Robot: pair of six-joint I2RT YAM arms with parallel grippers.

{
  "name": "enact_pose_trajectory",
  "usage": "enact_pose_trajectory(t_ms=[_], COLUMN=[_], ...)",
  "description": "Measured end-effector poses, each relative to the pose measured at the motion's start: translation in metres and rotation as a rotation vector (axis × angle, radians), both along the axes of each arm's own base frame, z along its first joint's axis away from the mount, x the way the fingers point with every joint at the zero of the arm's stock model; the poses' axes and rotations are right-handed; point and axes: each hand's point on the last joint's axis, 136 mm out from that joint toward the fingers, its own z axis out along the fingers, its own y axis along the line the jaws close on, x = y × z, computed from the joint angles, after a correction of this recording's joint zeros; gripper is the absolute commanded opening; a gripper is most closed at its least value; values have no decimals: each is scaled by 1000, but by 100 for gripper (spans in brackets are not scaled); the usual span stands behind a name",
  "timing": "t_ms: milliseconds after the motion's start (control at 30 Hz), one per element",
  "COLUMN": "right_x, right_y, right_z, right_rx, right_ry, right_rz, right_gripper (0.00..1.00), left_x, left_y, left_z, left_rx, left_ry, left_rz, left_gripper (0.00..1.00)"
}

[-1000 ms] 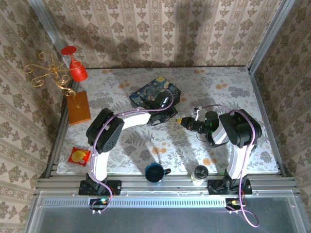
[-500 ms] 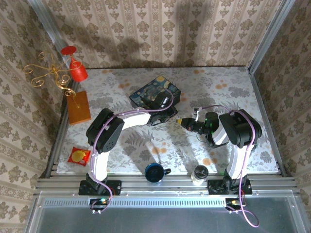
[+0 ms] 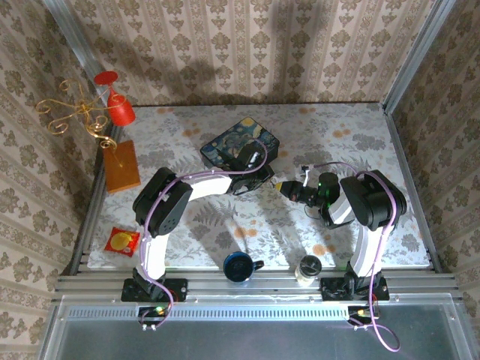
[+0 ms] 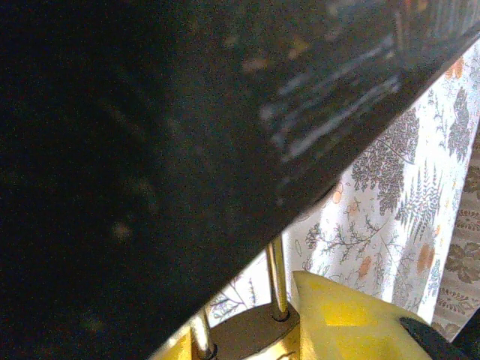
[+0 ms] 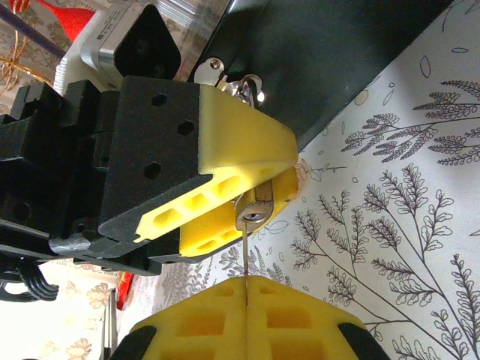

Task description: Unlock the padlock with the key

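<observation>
Just beside the painted tin point(image 3: 234, 142), left pincer point(image 5: 276, 186) pinches the padlock point(image 5: 255, 213), right pincer point(image 5: 246, 286) pinches the key point(image 5: 244, 251)

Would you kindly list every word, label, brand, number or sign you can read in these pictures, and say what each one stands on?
No text can be read anywhere in these views.
Red and yellow flat packet: its print is too small to read.
Small brassy metal padlock: no legible marking.
Dark blue painted tin: a picture, no legible words.
</observation>
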Motion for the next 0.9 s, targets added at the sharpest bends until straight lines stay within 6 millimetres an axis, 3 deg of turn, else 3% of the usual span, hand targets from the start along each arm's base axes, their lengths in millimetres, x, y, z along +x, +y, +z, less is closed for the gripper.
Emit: enact_pose_trajectory(t_ms=[900], right_x=[3], right_y=[0], right_z=[-1], right_rx=[14], right_ry=[19], right_rz=[-10], right_gripper=[0], left_x=[-4], left_y=[1], left_z=[2], left_rx=[-51], left_ry=[-13], left_rz=[-13], left_gripper=[23])
